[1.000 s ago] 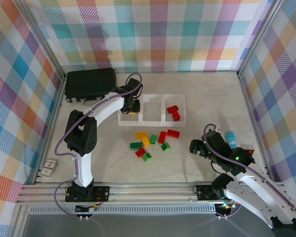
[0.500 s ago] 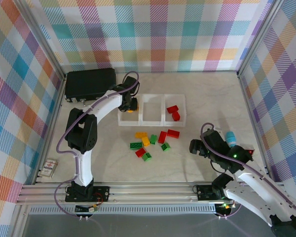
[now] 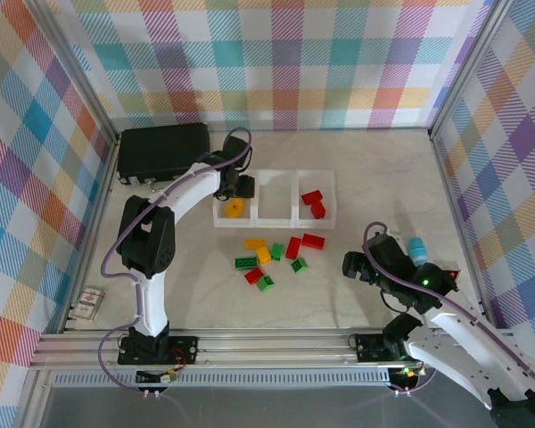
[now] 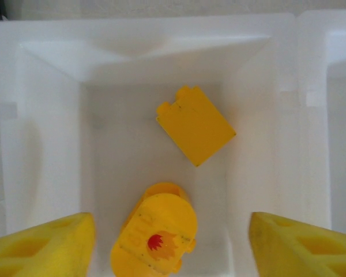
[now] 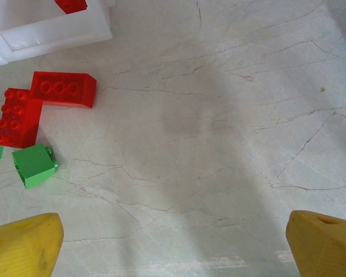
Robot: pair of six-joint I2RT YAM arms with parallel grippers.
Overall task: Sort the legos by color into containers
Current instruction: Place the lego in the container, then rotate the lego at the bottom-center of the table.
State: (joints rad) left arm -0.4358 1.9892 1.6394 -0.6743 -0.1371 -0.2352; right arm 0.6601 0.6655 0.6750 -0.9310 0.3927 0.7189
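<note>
Yellow legos (image 4: 196,131): two lie in the left tray (image 4: 46,144) of the containers (image 3: 275,220), toward the tabletop's far edge.
Left gripper (image 3: 236,187): above that tray, jaws spread, grasping nothing.
Right gripper (image 5: 173,242): jaws apart over bare tabletop (image 5: 219,144), near its right edge.
Red legos (image 3: 313,202): two in the right tray.
Loose legos (image 3: 272,257): red, green and yellow, mid-tabletop.

Two legos (image 4: 196,131) lie in the left tray (image 3: 219,220), two in the right tray (image 3: 331,214), others on the table (image 3: 383,178) before them.

Black case (image 3: 162,150) far left on marble table (image 3: 383,178), small packet (image 3: 90,301) near left edge, plaid walls (image 3: 285,62)
</note>
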